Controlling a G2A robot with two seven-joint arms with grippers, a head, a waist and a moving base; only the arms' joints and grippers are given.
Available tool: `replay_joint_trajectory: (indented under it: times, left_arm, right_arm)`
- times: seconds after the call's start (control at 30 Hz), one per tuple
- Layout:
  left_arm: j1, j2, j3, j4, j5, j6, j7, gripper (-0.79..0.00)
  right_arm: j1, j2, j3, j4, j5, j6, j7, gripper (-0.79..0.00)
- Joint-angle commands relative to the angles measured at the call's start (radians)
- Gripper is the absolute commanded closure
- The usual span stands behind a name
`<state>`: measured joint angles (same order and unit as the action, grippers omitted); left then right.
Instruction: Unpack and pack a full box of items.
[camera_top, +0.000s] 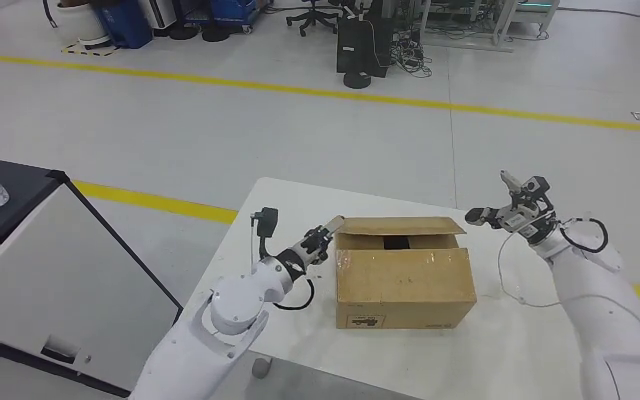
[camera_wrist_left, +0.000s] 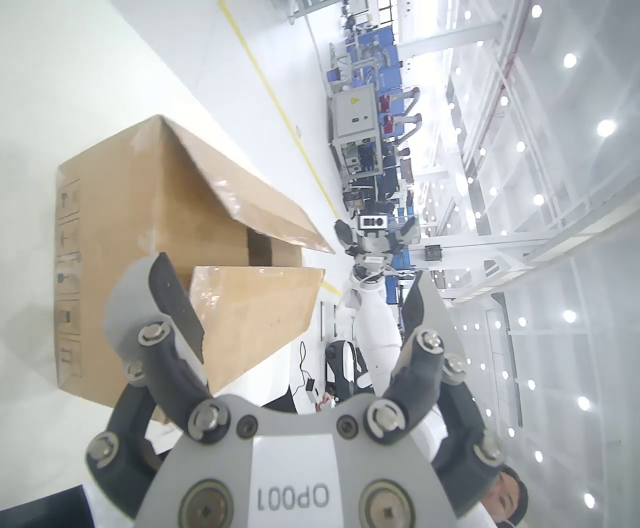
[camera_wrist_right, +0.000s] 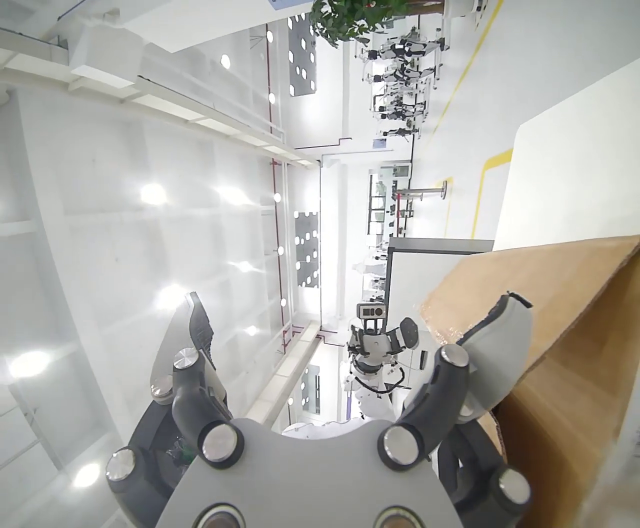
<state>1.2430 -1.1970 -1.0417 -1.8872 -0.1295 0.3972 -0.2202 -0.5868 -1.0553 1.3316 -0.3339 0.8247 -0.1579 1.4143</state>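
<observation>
- Box (camera_top: 405, 285): brown cardboard, standing upright near the middle of the white table (camera_top: 285, 205), one long side facing the robot.
- Top flaps (camera_top: 400, 227): partly raised, with glossy clear tape on them. A dark gap shows between them. Contents cannot be made out.
- Left gripper (camera_top: 322, 240): positioned at the box's upper left edge, beside a flap corner. Its fingers (camera_wrist_left: 172, 300) are spread wide with nothing between them. One pad lies against or just in front of the flap's edge; contact cannot be confirmed.
- Right gripper (camera_top: 492, 197): held above the table just off the box's upper right corner, near it but apart. Its fingers are likewise spread wide, holding nothing.
- Surroundings: a yellow line (camera_top: 150, 200) runs across the floor beyond the table; a grey-and-white cabinet (camera_top: 70, 270) stands off the table's left side.
</observation>
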Motion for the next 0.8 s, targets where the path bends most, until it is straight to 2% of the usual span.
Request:
replay_joint_trajectory:
  times: [0.0,0.17,0.27,0.53,0.77]
  left_arm:
    - [0.001,0.002,-0.009,-0.018,0.033,-0.021,-0.008,-0.785]
    - [-0.024,-0.003,-0.006,-0.007,0.056,-0.086,-0.008,-0.785]
    - [-0.053,-0.01,0.007,0.018,0.053,-0.109,-0.012,-0.785]
    - [-0.137,-0.031,0.058,0.099,0.034,-0.137,-0.063,-0.785]
    - [-0.213,-0.054,0.111,0.199,0.002,-0.188,-0.129,-0.785]
  right_arm:
    - [-0.005,-0.01,0.001,-0.02,0.028,-0.001,-0.001,-0.785]
    - [-0.015,-0.036,-0.03,-0.043,0.009,-0.028,-0.075,-0.785]
    - [-0.018,-0.042,-0.063,-0.033,-0.066,-0.046,-0.123,-0.785]
    - [-0.035,-0.038,-0.083,0.009,-0.143,-0.058,-0.106,-0.785]
    - [-0.04,-0.033,-0.071,0.015,-0.143,-0.052,-0.103,-0.785]
